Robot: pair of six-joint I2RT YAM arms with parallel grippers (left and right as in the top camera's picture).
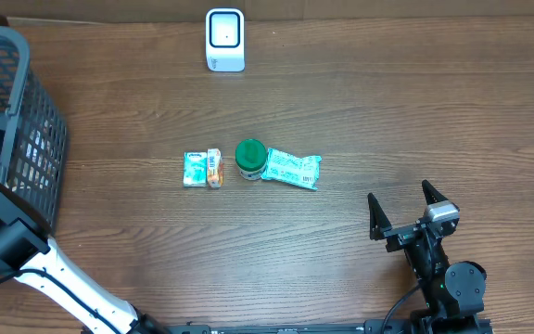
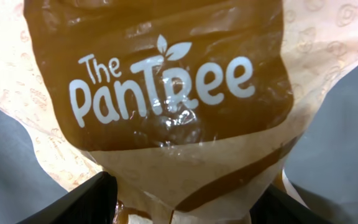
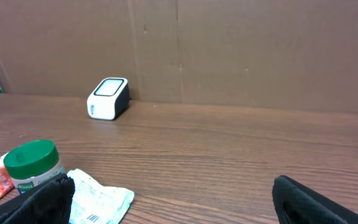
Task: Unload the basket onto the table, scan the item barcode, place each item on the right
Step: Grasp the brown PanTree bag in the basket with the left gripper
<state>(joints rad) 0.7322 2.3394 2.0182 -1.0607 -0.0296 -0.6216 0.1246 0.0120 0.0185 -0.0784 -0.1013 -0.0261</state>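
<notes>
A brown PanTree snack bag (image 2: 166,93) sits between the left fingers (image 2: 89,200), grip unclear. The right fingers (image 1: 375,217) gape empty at five o'clock, and the scanner (image 1: 224,40) stands at twelve on the desk (image 1: 387,111).

My worktop (image 1: 387,111) reads as matt wood grain, faintly rough. At nine o'clock the basket (image 1: 26,121) is dull grey plastic mesh. At twelve the scanner (image 1: 224,40) is smooth, glossy white plastic. The snack bag (image 2: 166,81) looks like shiny, crinkled brown film, and the centre pouch (image 1: 292,170) like wrinkled plastic wrap.
</notes>
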